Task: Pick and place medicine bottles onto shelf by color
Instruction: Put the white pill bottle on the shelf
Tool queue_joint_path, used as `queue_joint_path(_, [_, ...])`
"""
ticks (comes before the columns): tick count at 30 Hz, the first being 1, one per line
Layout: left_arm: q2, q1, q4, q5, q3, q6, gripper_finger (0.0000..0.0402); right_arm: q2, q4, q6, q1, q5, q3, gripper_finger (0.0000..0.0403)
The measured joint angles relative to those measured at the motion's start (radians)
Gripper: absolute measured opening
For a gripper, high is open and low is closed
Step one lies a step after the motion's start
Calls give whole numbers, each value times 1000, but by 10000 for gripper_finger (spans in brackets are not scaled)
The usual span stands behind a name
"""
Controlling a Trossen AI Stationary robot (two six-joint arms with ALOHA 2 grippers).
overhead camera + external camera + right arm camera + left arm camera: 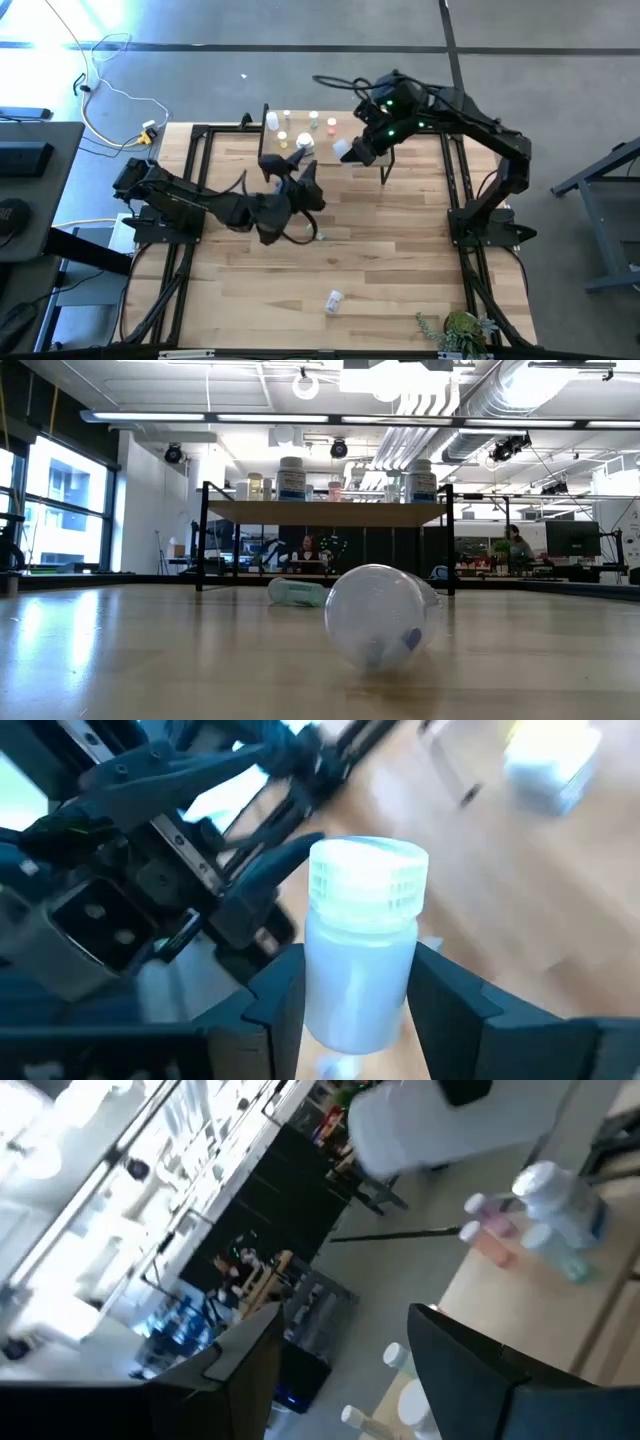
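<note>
Worktop [400, 250]: pale wood planks, smooth, black metal frame. Shelf [300, 128] at the far edge, a light-wood board on thin black legs, already carrying several small medicine bottles [292, 478], white, clear and tinted.

Right gripper [352, 150] hangs beside the shelf's right end, jaws closed around a white bottle [362, 945]: smooth cylinder, ribbed cap, slick plastic. Left gripper [300, 180] sits in front of the shelf, jaws parted fairly wide, nothing between them.

Still on the worktop: a clear jar [378, 615] tipped on its side near the front edge, and a pale bottle [297, 591] lying down nearer the shelf.

Risks, as a guess: the two arms are close together at the shelf, so a set-down could clip the left arm or topple bottles already standing. Held bottle is gripped low on a slippery body; it could tilt or slide out. The lying round bottles would likely roll if nudged.
</note>
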State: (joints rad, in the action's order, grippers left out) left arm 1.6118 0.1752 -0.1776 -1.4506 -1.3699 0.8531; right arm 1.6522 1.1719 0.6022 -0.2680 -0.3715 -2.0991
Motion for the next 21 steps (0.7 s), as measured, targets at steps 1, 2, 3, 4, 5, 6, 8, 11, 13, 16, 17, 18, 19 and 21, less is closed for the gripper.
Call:
queue_joint_path(1, [-9, -9, 2, 7, 0, -16, 204, -10, -9, -18, 0, 34, 0, 140])
queue_joint_path(2, [-16, -18, 1, 22, 0, -39, 204, -20, -19, -37, 0, 71, 0, 140])
queue_joint_path(3, [-25, -27, 1, 38, 0, -65, 204, -30, -32, -56, 0, 107, 0, 140])
queue_joint_path(4, [-35, -36, 3, 57, 0, -90, 204, -38, -48, -74, 0, 141, 0, 140])
queue_joint_path(5, [-43, -46, 3, 76, 0, -114, 204, -46, -64, -90, 0, 176, 0, 140])
queue_joint_path(6, [-49, -55, 1, 101, -1, -139, 204, -52, -80, -107, 0, 207, 0, 140])
queue_joint_path(8, [-62, -75, 12, 153, -1, -189, 204, -65, -117, -136, 0, 262, 0, 140])
queue_joint_path(11, [-66, -108, 46, 245, -1, -300, 204, -81, -166, -187, 0, 334, 0, 140])
queue_joint_path(13, [-71, -135, 96, 320, -1, -392, 204, -86, -191, -226, 0, 385, -1, 140])
queue_joint_path(16, [-81, -178, 186, 468, -1, -562, 204, -91, -224, -294, 0, 472, -1, 140])
queue_joint_path(17, [-82, -193, 221, 516, -1, -618, 204, -91, -234, -314, 0, 497, -1, 140])
queue_joint_path(18, [-85, -210, 263, 558, 0, -663, 204, -91, -242, -335, 0, 521, -1, 140])
queue_joint_path(19, [-88, -224, 291, 592, 1, -696, 204, -91, -252, -357, 0, 543, -1, 140])
queue_joint_path(21, [-95, -250, 321, 652, 0, -738, 204, -91, -276, -397, 0, 580, -1, 140])
